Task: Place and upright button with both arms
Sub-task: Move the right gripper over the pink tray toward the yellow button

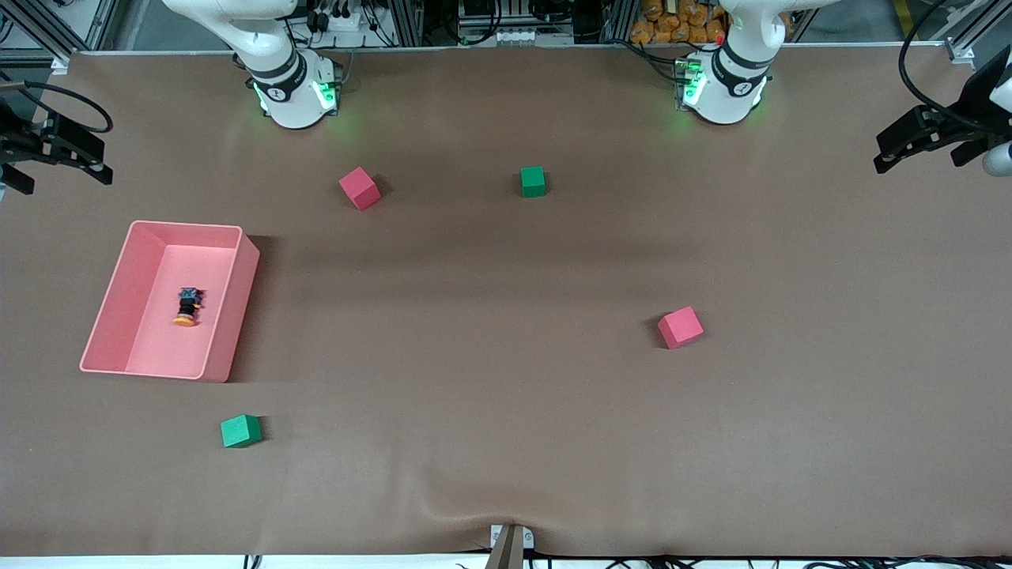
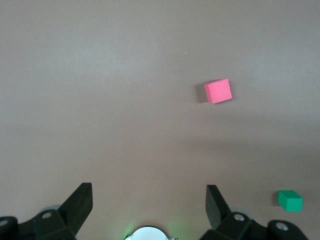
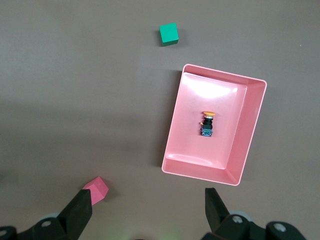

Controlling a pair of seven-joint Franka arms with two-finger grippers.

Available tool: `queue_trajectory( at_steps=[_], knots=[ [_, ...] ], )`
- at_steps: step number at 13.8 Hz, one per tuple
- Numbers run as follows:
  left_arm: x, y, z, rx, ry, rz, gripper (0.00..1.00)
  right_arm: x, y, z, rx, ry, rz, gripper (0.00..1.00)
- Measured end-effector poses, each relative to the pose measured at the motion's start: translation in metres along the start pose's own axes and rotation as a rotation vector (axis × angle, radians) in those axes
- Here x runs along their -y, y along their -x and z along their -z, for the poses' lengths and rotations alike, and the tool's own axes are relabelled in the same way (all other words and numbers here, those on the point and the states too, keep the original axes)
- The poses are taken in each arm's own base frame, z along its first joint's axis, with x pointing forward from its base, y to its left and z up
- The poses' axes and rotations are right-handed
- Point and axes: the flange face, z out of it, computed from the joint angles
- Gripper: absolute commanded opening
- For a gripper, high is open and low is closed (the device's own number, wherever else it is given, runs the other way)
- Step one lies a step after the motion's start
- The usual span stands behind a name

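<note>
The button [image 1: 187, 307] lies on its side in the pink bin [image 1: 225, 316], its orange cap toward the front camera. It also shows in the right wrist view [image 3: 207, 124], inside the bin [image 3: 252, 125]. Both arms rise from their green-lit bases and leave the top of the front view, but both grippers show at its sides. My right gripper [image 3: 148, 192] is open and empty, high over the table well to the side of its own base. My left gripper [image 2: 148, 187] is open and empty, high over the table well to the side of its own base, and waits.
Two red cubes [image 1: 360, 188] [image 1: 680, 327] and two green cubes [image 1: 532, 181] [image 1: 240, 431] lie scattered on the brown table. My black grippers hang high at both ends of the table [image 1: 55, 150] [image 1: 921, 138]. The cloth has a wrinkle near the front edge [image 1: 474, 514].
</note>
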Motion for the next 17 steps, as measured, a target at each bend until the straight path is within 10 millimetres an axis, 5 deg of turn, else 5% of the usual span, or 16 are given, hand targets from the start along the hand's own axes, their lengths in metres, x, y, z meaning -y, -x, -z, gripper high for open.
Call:
queue_trajectory(
  at_steps=[11, 17],
  knots=[
    [0.002, 0.0, 0.0, 0.001, 0.0, -0.014, 1.0, -0.007, -0.001, -0.004, 0.008, 0.002, -0.01, 1.0],
    [0.004, 0.0, 0.0, 0.002, 0.0, -0.033, 1.0, -0.039, -0.044, -0.067, 0.058, 0.003, -0.051, 1.0]
  ],
)
